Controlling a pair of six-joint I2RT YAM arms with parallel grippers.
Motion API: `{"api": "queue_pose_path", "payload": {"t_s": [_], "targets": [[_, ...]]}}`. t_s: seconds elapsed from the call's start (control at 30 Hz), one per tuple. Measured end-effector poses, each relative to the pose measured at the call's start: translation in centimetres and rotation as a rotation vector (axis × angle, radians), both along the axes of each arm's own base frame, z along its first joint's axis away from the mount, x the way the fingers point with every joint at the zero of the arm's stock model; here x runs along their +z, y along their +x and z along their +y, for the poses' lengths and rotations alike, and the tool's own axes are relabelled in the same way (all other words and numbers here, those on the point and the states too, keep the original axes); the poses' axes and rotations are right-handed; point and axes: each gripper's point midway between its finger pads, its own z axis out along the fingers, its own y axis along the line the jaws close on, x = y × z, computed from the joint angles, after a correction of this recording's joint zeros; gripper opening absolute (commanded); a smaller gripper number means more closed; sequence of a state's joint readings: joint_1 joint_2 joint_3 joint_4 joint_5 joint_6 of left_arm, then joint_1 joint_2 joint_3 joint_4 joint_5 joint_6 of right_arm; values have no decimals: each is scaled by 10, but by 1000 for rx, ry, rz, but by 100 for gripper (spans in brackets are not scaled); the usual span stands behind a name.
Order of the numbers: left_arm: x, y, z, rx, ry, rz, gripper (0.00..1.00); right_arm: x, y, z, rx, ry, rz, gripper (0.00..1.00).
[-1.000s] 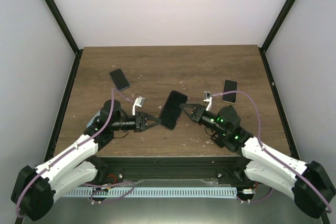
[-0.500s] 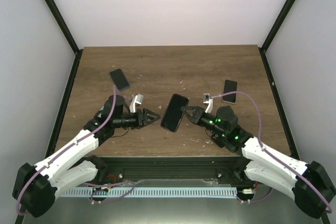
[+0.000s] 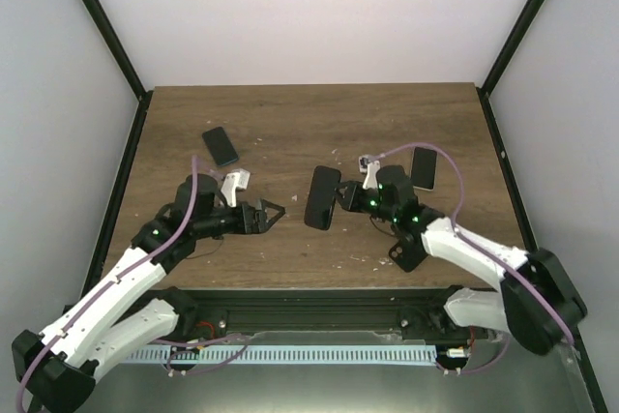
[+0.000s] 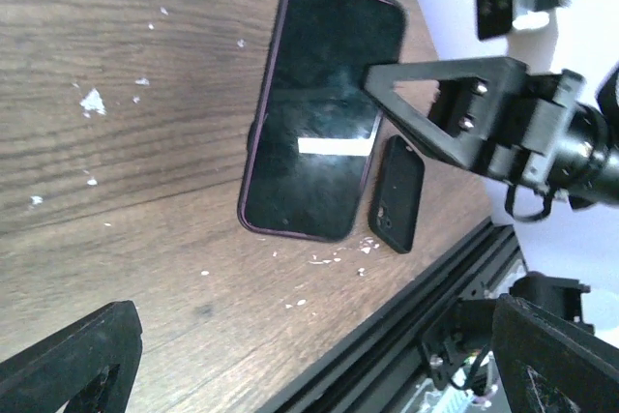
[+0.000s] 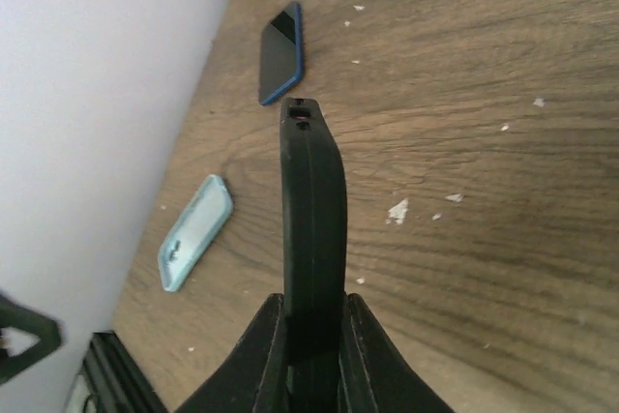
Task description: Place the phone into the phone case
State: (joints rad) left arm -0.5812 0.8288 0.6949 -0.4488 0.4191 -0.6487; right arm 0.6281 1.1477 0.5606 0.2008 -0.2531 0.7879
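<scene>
while four dark phone-shaped slabs show over the wooden table (image 3: 290, 113), only one is in a grip: the phone (image 3: 322, 197), dark with a plum rim, near the table's middle, pinched by one long side in the right gripper (image 5: 311, 305) and turned partly on edge, its screen facing the left arm; whether its lower edge touches the wood i cannot tell. the other three lie flat and well apart from it, a blue-rimmed phone (image 3: 220, 145) toward the far left and two black slabs (image 3: 424, 167) toward the right, which i cannot call phone or case for sure. a second ago the left gripper (image 3: 273, 213) had its tips at the phone's left edge; half a second ago it had let go, and now it sits farther back. the right arm has meanwhile carried the phone slightly toward the far side and rolled it narrower to the overhead view. the left gripper's fingers (image 4: 73, 360) are spread wide, holding nothing; the right's press against both faces of the phone.
</scene>
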Motion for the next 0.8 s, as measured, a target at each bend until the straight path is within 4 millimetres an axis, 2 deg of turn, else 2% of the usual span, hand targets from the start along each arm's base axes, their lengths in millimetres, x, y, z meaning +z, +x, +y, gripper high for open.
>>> {"api": "queue_pose_path", "payload": {"t_s": [0.27,0.43,0.57,0.8], "targets": [[6,-4,16,0,79,-114,100,-42,47,7,96,-86,89,1],[10,-4,22,14,94,-156,100,-75,72,-12,98,-82,175,4],[6,-6,25,9,119,-155,100,-96,79,-24,104,-61,240,9],[-6,-5,30,8,176,-139,100,-104,91,-23,131,-29,273,20]]}}
